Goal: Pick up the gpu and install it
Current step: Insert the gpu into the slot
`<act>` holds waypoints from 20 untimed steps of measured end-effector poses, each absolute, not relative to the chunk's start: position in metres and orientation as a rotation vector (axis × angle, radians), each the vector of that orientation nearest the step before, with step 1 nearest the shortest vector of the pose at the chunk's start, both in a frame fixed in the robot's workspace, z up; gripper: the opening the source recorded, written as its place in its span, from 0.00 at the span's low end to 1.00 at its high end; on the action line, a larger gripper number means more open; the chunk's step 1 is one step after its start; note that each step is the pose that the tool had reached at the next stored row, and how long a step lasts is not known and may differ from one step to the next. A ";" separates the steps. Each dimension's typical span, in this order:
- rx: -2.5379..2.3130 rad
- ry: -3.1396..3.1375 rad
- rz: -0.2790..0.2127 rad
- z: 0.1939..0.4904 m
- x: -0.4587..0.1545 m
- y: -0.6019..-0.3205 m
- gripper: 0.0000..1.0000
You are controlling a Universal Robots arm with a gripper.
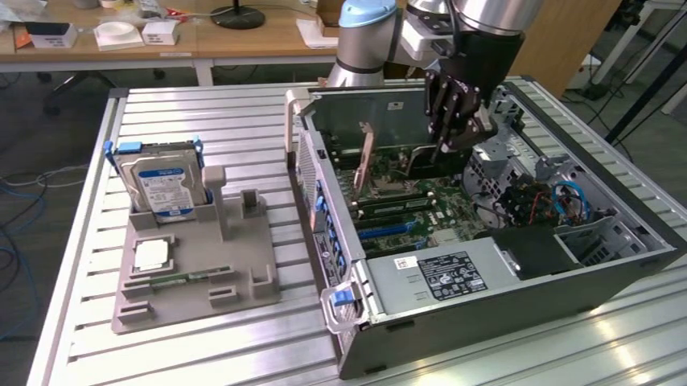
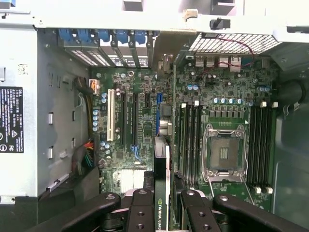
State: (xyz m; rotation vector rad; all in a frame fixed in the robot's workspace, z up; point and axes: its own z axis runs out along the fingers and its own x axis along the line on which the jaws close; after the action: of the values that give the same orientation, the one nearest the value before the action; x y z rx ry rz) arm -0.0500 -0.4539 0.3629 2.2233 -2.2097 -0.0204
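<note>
Inside the open computer case (image 1: 601,277), my gripper (image 1: 456,143) is shut on the gpu (image 1: 435,163), a thin dark card held on edge. In the wrist view the gpu (image 2: 161,169) shows edge-on with a green label, clamped between the two black fingers (image 2: 142,212), with the gripper (image 2: 162,205) straddling it. The card stands upright over the green motherboard (image 2: 145,130), in line with the expansion slots (image 2: 133,118) beside the memory slots. I cannot tell whether its lower edge touches a slot.
A silver hard drive (image 1: 161,183) with a blue-white label stands in a grey holder (image 1: 193,281) at the exterior view's left, with a small green memory stick (image 1: 191,278) lying on it. The power supply (image 1: 446,273), CPU socket (image 2: 224,152) and cables (image 1: 564,201) crowd the case.
</note>
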 end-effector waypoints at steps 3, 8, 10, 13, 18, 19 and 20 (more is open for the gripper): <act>2.223 -2.210 -0.020 0.361 -0.050 -0.454 0.26; 2.223 -2.209 -0.020 0.358 -0.050 -0.454 0.26; 2.223 -2.209 -0.020 0.356 -0.050 -0.454 0.26; 2.223 -2.209 -0.020 0.355 -0.050 -0.454 0.26; 2.223 -2.209 -0.020 0.352 -0.050 -0.454 0.26; 2.223 -2.209 -0.020 0.352 -0.050 -0.454 0.26; 2.223 -2.209 -0.020 0.352 -0.050 -0.454 0.26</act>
State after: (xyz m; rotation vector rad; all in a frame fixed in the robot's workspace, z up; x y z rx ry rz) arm -0.0499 -0.4539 0.3516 2.2229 -2.2094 -0.0196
